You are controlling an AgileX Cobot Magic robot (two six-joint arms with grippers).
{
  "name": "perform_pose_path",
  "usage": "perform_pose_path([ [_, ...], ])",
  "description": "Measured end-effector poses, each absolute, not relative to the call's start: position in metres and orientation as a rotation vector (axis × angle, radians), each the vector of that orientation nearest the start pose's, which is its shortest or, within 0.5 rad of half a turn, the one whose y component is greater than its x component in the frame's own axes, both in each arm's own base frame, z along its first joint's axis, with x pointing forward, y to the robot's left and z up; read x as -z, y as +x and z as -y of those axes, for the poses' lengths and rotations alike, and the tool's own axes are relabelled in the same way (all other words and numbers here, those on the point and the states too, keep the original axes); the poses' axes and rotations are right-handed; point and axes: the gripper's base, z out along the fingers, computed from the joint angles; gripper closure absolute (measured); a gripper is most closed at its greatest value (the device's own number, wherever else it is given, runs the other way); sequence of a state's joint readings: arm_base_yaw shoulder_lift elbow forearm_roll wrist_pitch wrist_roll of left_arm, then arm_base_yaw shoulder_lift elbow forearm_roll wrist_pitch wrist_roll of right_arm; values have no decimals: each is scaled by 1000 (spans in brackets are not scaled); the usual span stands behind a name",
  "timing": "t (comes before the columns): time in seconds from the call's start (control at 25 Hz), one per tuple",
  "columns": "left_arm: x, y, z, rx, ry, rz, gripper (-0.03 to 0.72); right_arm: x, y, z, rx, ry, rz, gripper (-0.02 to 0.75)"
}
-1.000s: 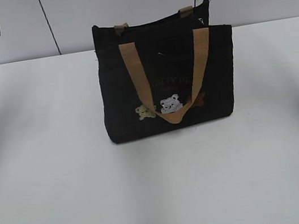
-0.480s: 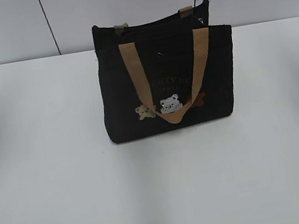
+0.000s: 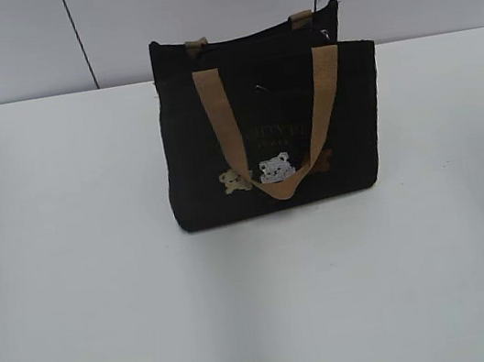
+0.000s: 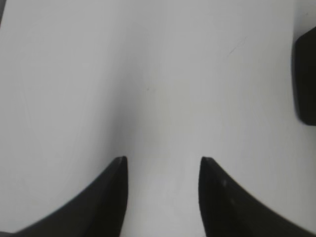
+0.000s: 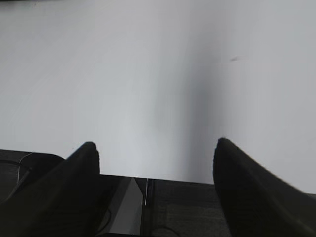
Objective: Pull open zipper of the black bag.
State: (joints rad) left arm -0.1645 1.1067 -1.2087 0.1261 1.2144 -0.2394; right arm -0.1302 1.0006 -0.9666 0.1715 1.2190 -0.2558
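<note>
The black bag (image 3: 273,134) stands upright on the white table (image 3: 105,306) near the back wall, its tan handles (image 3: 222,119) draped down the front. My left gripper (image 4: 163,165) hangs over bare table, jaws apart and empty. My right gripper (image 5: 155,148) is spread wider, also holding nothing.

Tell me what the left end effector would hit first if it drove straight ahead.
Probably only the bare white table. The left end effector is open and empty; the black bag sits off to the right, outside that line.
</note>
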Motion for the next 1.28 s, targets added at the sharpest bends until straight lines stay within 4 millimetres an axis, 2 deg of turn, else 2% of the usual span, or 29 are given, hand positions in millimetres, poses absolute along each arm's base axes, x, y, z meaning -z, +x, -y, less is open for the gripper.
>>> perform_pose_path([
  [0.16, -373, 148, 9, -76, -80, -2540, 335, -329, 124, 1, -104, -142, -2636, 197],
  [0.24, -370, 115, 4, -65, -85, -2478, 335, -330, 101, -2, -87, -146, -2571, 197],
  [0.52, -341, 42, -6, 12, -96, -2328, 335, -307, 55, -9, -76, -159, -2472, 197],
  [0.64, -328, 20, -6, 71, -91, -2271, 335, -298, 37, -12, -62, -201, -2406, 197],
  [0.8, -313, 1, -8, 69, -26, -2202, 335, -292, 15, -16, -20, -265, -2291, 197],
  [1.04, -298, -11, -10, 54, 44, -2061, 335, -290, -18, -20, 43, -289, -2097, 197],
  [1.28, -289, -11, -9, 48, 71, -2003, 335, -285, -21, -21, 38, -289, -2089, 198],
])
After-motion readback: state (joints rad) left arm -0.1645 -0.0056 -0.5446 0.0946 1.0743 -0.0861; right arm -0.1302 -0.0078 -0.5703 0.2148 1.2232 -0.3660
